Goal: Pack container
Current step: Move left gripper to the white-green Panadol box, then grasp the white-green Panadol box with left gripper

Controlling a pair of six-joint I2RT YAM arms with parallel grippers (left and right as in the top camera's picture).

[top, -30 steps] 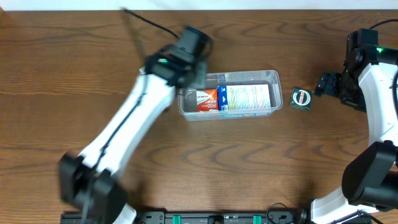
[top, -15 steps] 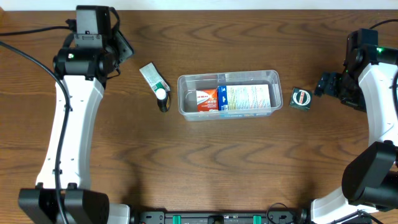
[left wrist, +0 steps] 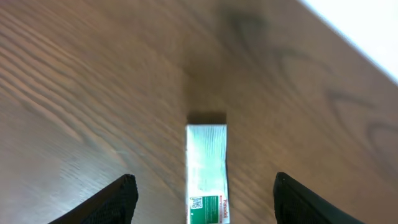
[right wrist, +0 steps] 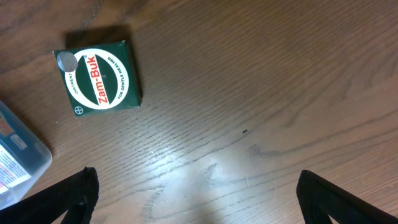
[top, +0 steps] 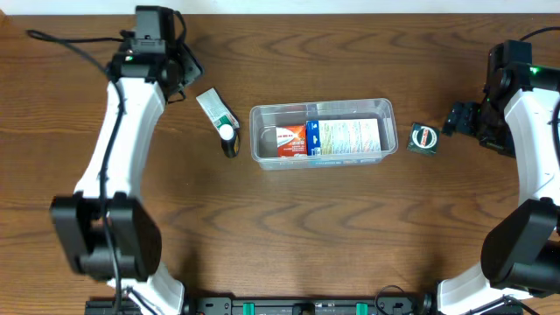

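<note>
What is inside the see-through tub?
Two boxes lie in the container: an orange and white box and, beside it, a bigger blue and white box. Anything beneath them is covered, so I cannot tell.

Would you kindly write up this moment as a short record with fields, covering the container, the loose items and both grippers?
container: clear tub, mid-table, holding an orange-and-white box and a blue-and-white box
tube: flat on table, left of container, outside it
green box: on table, right of container, outside it
left gripper: open, lined up over the tube, not gripping
right gripper: open, empty, near green box
</note>
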